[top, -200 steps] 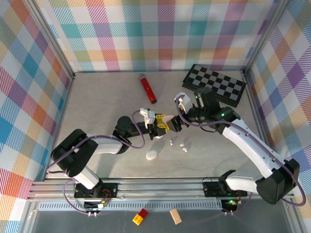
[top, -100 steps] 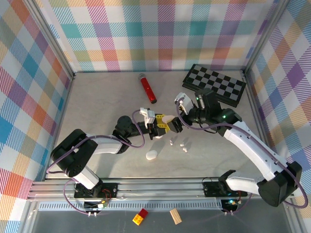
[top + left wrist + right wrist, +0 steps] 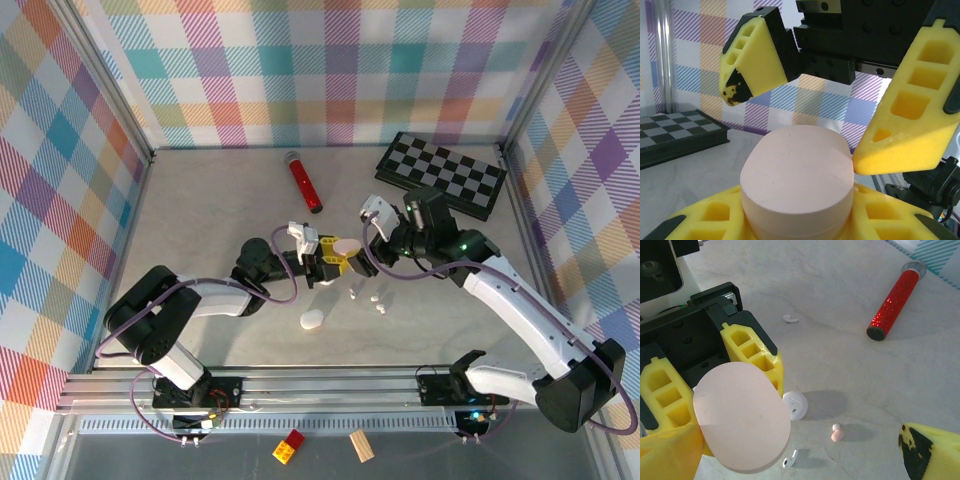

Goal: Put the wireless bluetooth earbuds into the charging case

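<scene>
Your right claw point(image 3: 380, 238) has just drawn back from the pink case point(image 3: 347, 247) toward the far right corner of the tabletop point(image 3: 200, 230). From above, the case's top now shows uncovered, where a second ago a finger sat over it. That claw is released, jaws spread wide, and it carries nothing. In the left wrist view its yellow fingers point(image 3: 890, 150) hang above the case on either side, one tip close beside the rim; you cannot tell whether it touches. Your left claw point(image 3: 335, 262) has not shifted and stays clenched on the case from both sides, holding it above the middle of the tabletop. Nothing has gone in yet. The case looks shut, a smooth matte oval with no socket showing, so the retreat reads as a reset and the lid probably has to come open first. The earbuds point(image 3: 374, 297) lie loose on the tabletop, just toward the near edge from the held case. They are tiny and apart from one another: a rounded pink bud point(image 3: 837, 432), a white bud point(image 3: 789, 458) with a short stem, and another white one farther off. A white case point(image 3: 312, 320) lies nearer the near edge.
</scene>
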